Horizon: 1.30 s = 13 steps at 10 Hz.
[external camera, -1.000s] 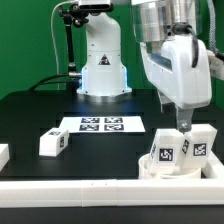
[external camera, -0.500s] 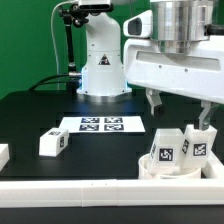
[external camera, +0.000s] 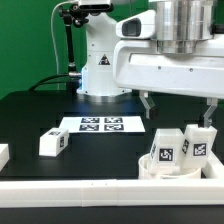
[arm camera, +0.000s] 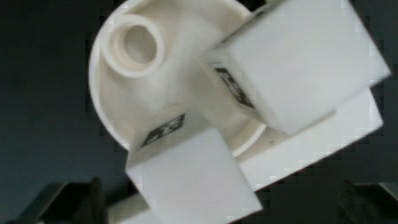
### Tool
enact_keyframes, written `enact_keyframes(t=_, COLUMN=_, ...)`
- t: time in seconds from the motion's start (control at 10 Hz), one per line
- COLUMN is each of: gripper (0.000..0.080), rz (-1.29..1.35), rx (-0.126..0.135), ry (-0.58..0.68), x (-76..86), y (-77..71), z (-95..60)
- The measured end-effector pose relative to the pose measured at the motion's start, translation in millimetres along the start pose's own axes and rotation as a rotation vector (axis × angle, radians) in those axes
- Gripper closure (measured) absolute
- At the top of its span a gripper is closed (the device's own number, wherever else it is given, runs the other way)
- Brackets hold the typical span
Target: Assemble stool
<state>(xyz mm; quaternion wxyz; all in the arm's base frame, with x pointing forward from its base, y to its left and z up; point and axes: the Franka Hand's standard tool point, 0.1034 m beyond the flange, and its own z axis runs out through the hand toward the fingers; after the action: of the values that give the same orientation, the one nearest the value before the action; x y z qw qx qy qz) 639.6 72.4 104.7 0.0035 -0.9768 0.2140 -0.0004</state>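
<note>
Two blocky white legs (external camera: pixel 166 150) | smooth round seat (arm camera: pixel 121 95) | pincer (external camera: pixel 178 115) spread wide

Two legs (external camera: pixel 166 148) stand on the seat (external camera: pixel 150 168) at the exterior view's right. A third leg (external camera: pixel 53 143) lies on the counter (external camera: pixel 40 115), left of the marker board (external camera: pixel 101 124).

The exterior view is bright and evenly lit from above. The black desk (external camera: pixel 30 120) carries a dull grey sheen well away from the jaws. The white legs (external camera: pixel 165 150) just below the jaws are nearly washed out, with only faint, soft shading between them. The wrist view is dimmer and blurred throughout: the seat (arm camera: pixel 128 105) has soft edges, the leg tags are smeared, and the jaws sink into the dark background.
</note>
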Motion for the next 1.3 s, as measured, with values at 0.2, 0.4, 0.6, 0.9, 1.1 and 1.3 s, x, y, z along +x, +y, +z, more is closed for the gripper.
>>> enact_keyframes(t=0.2, gripper=0.0151, rz=-0.237, rx=-0.001, ry=0.005, x=0.7, y=-0.1, z=0.1)
enact_keyframes(t=0.4, gripper=0.0151, rz=-0.488, rx=0.0, ry=0.003, x=1.7, y=2.5, z=1.5)
enact_keyframes(t=0.6, gripper=0.0151, rz=-0.624, rx=-0.01, ry=0.004, x=3.8, y=6.1, z=1.4)
enact_keyframes(t=0.9, gripper=0.0151, rz=-0.803, rx=-0.018, ry=0.003, x=5.5, y=9.3, z=1.4)
enact_keyframes(t=1.1, gripper=0.0151, rz=-0.976, rx=-0.039, ry=0.008, x=4.3, y=8.5, z=3.0)
enact_keyframes(t=1.3, gripper=0.0151, rz=-1.146, rx=-0.05, ry=0.002, x=4.1, y=9.0, z=3.6)
